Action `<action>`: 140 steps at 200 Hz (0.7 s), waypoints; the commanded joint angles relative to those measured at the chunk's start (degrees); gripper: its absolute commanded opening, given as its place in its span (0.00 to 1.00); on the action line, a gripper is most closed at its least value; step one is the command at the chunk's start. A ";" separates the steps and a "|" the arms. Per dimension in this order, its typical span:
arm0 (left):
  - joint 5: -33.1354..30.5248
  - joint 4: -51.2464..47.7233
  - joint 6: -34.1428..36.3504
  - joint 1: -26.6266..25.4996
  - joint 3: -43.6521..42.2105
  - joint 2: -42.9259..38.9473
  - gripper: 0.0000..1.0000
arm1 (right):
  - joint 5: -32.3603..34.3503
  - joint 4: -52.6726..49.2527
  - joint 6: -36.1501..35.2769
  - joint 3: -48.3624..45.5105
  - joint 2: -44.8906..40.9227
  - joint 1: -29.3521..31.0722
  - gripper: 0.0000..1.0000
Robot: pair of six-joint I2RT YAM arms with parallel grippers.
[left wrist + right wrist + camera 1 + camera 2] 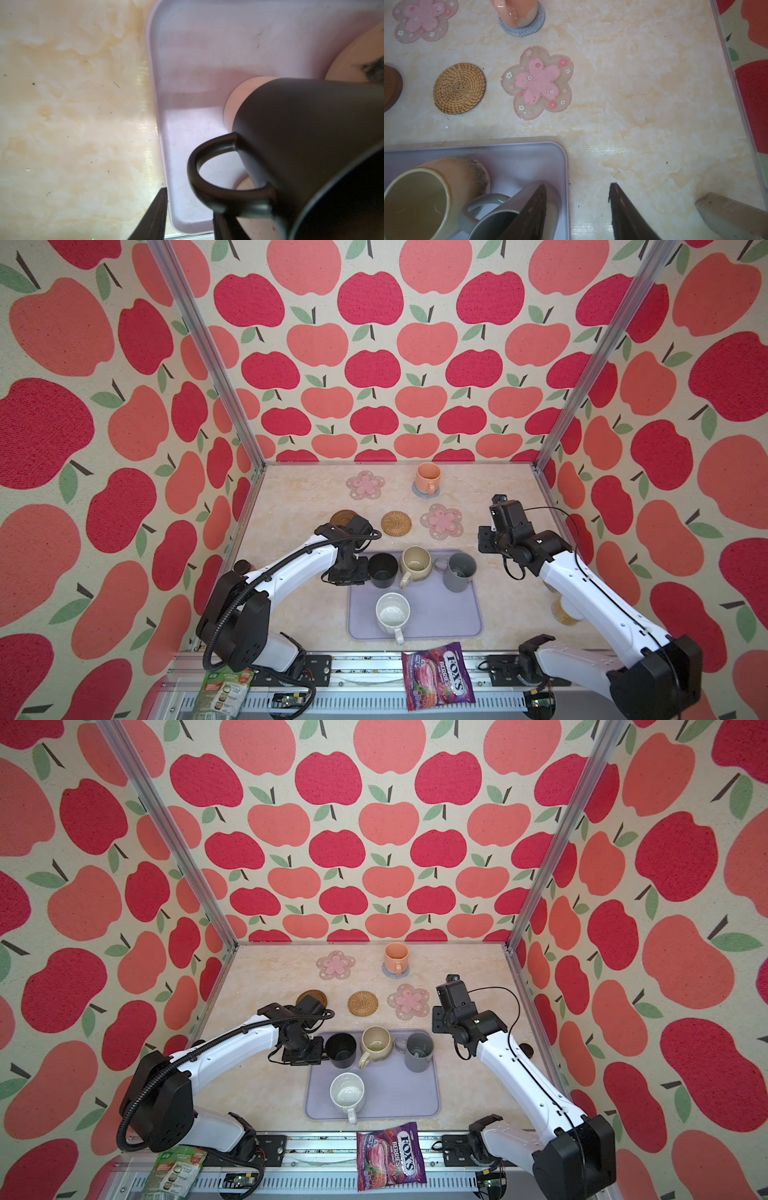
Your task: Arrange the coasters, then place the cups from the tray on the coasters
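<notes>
The matte black ceramic mug (382,570) stands upright in the far left corner of the flat lavender tray (436,626), its loop handle (207,176) turned left. It looks rigid, fairly heavy and breakable, and its smooth wall could slip. The handle, or the rim beside it, seems the safest hold, pinched firmly and lifted straight up.

The left gripper (189,205) sits just beside that handle, jaws apart and clasping nothing. Right of the black mug are a beige glazed mug (415,564) and a plain grey mug (459,570), with a speckled white mug (392,614) nearer.

Beyond the tray lie 4 bare coasters: a dark brown round disc (343,517), a woven tan rattan round (396,523) and two pink flower-shaped mats (441,521). The brown disc is closest.

The right gripper (577,185) hovers over the tray's right edge by the grey mug, jaws parted and empty.
</notes>
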 commanded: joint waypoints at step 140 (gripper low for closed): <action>-0.85 -0.28 3.47 2.61 2.88 1.15 0.37 | 1.39 -2.03 0.83 0.38 -2.52 -0.62 0.53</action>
